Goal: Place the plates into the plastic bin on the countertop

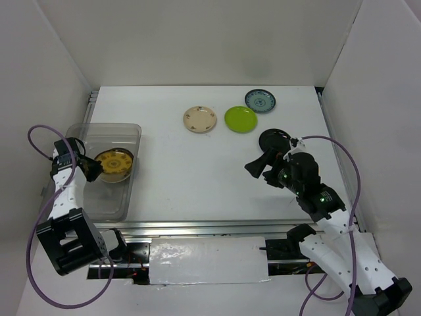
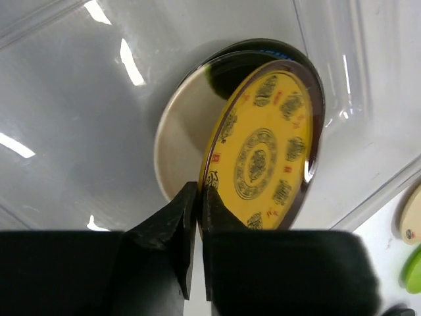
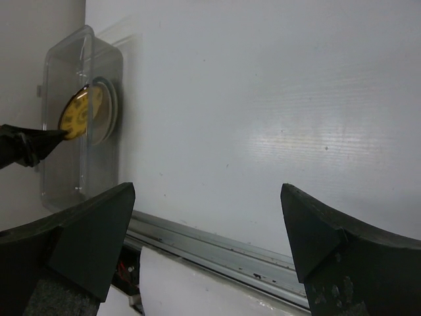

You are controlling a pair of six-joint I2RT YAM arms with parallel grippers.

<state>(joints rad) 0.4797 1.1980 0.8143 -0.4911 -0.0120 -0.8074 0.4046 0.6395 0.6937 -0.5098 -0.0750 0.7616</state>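
My left gripper (image 1: 90,168) reaches into the clear plastic bin (image 1: 135,135) at the left of the countertop (image 1: 197,178). It is shut (image 2: 199,192) on the rim of a yellow patterned plate (image 2: 263,155), which tilts over a cream plate (image 2: 179,148) and a dark-rimmed plate (image 2: 279,45) lying in the bin. On the counter lie a cream plate (image 1: 199,119), a lime green plate (image 1: 241,119), a teal plate (image 1: 260,101) and a black plate (image 1: 275,139). My right gripper (image 1: 258,164) hovers open next to the black plate, holding nothing (image 3: 207,224).
White walls close in the counter on three sides. A metal rail (image 3: 230,243) runs along the front edge. The right wrist view shows the bin (image 3: 66,187) far to the left, with the yellow plate (image 3: 82,112) in it.
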